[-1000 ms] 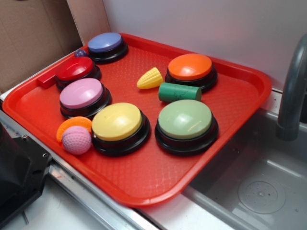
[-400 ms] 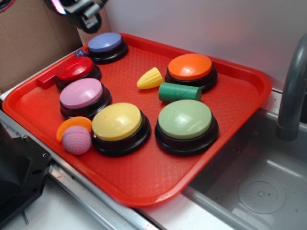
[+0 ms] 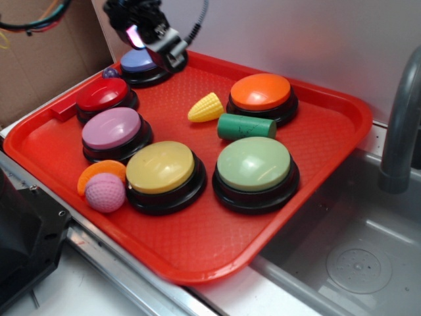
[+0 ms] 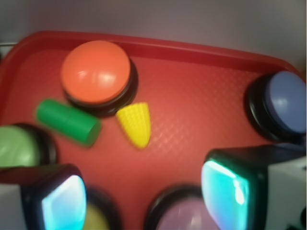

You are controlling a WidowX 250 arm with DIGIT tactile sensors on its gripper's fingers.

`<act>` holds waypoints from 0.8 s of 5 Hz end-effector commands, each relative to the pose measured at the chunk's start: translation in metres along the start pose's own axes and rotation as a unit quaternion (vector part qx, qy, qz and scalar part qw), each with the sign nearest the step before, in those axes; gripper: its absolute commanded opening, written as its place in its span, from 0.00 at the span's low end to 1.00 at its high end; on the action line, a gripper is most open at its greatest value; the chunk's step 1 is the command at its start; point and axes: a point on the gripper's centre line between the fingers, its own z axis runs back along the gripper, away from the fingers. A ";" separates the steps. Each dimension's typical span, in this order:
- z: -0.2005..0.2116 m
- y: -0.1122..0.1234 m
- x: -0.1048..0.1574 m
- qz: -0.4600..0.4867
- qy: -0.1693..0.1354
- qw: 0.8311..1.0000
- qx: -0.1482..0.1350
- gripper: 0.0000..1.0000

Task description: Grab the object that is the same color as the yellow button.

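Note:
The small yellow corn cob [image 3: 206, 107] lies on the red tray [image 3: 217, 237], between the orange button [image 3: 261, 92] and the tray's middle; the wrist view shows it too [image 4: 135, 123], ahead of the jaws. The yellow button [image 3: 162, 167] sits near the tray's front; only a sliver of it [image 4: 96, 220] shows by the left finger. My gripper [image 3: 152, 36] hangs open over the back left of the tray, above the blue button [image 3: 141, 60], well apart from the corn. Its two fingers stand wide apart with nothing between them [image 4: 144, 196].
A green cylinder [image 3: 246, 126] lies right beside the corn. Green [image 3: 254, 164], pink [image 3: 111, 128] and red [image 3: 102, 95] buttons, a pink ball [image 3: 104, 192] and an orange slice [image 3: 99, 170] crowd the tray. A sink [image 3: 355, 263] and grey faucet [image 3: 402, 118] stand at right.
The gripper has come into view from the upper left and moved right and down, now over the blue button. Nothing on the tray has moved.

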 end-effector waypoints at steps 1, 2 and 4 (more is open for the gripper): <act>-0.044 0.001 0.018 -0.030 -0.015 0.999 -0.021 1.00; -0.066 -0.001 0.019 -0.036 0.003 0.999 -0.018 1.00; -0.094 -0.004 0.022 -0.047 0.014 0.998 -0.037 1.00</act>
